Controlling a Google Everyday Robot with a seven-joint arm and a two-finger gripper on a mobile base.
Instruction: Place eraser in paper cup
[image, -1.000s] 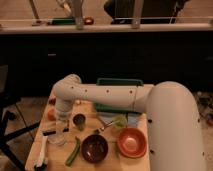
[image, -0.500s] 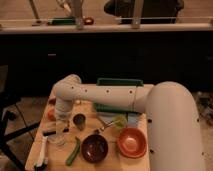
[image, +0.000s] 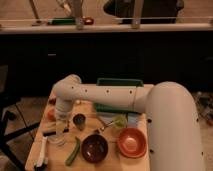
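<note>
The gripper (image: 61, 131) hangs low at the left of the wooden worktop (image: 40, 145), hiding the short white paper cup; I cannot tell its state.

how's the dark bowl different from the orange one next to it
The dark bowl is deep maroon; the orange bowl is bright and looks slightly wider. The dark one sits nearer the end effector, at the table's left. Both are round and upright, and the orange one looks empty.

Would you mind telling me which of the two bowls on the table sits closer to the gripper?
The dark red bowl, at the front centre of the table. The orange bowl lies to its right, farther from the gripper, which hangs low over the table's left side.
</note>
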